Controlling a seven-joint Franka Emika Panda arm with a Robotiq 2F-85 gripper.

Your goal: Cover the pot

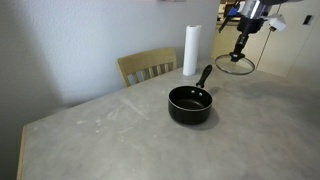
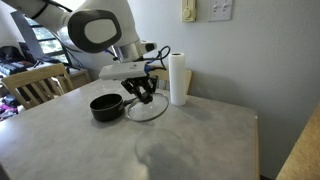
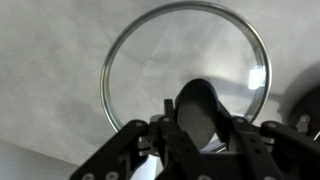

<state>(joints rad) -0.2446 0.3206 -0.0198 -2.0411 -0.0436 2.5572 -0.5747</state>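
The tool (image 3: 200, 128) is clenched on the knob (image 3: 200, 105) of the round glass lid (image 3: 150, 60), jaws pressed against both sides of the knob. The pot (image 1: 190, 103) stands uncovered on the counter (image 1: 100, 135), its handle (image 1: 204, 76) pointing toward the paper towel roll (image 1: 190, 50). In an exterior view the lid (image 2: 150, 110) hangs just beside the pot (image 2: 106, 106), between it and the roll (image 2: 178, 80); it is clear of the counter

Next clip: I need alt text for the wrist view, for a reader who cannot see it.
The black gripper grips the dark knob of a round glass lid with a metal rim, seen from above and filling most of the view. The grey table shows through and around the glass; a dark shape at the right edge is too cropped to identify.
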